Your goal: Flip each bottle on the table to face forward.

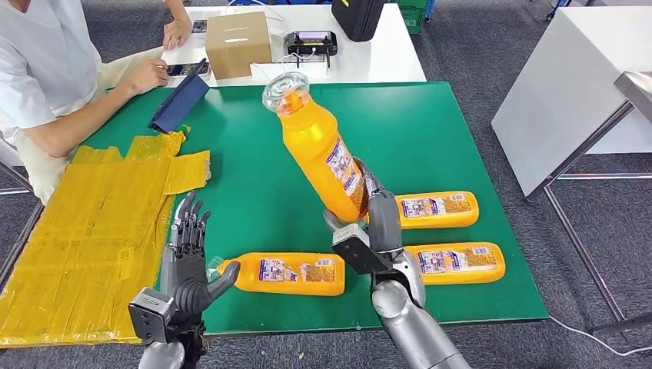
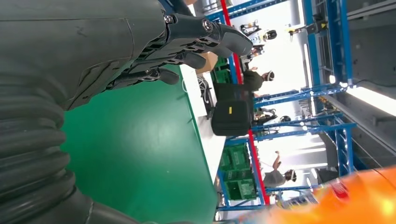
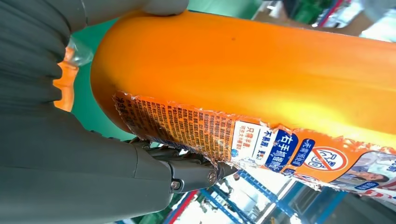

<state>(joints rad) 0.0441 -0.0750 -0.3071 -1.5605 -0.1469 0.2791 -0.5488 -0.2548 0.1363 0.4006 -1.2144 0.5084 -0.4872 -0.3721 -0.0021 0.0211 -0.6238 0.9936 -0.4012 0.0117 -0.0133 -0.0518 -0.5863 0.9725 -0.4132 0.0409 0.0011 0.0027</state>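
Bottles: four; three lying on table (image 1: 430, 131), one (image 1: 319, 150) gripped by right hand (image 1: 374, 223); left hand (image 1: 187, 257) empty, fingers spread.

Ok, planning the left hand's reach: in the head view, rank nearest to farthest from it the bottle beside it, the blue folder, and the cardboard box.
1. Bottle, lying just right of the left hand.
2. Blue folder, ahead at the mat's far edge.
3. Cardboard box, beyond it on the white table.
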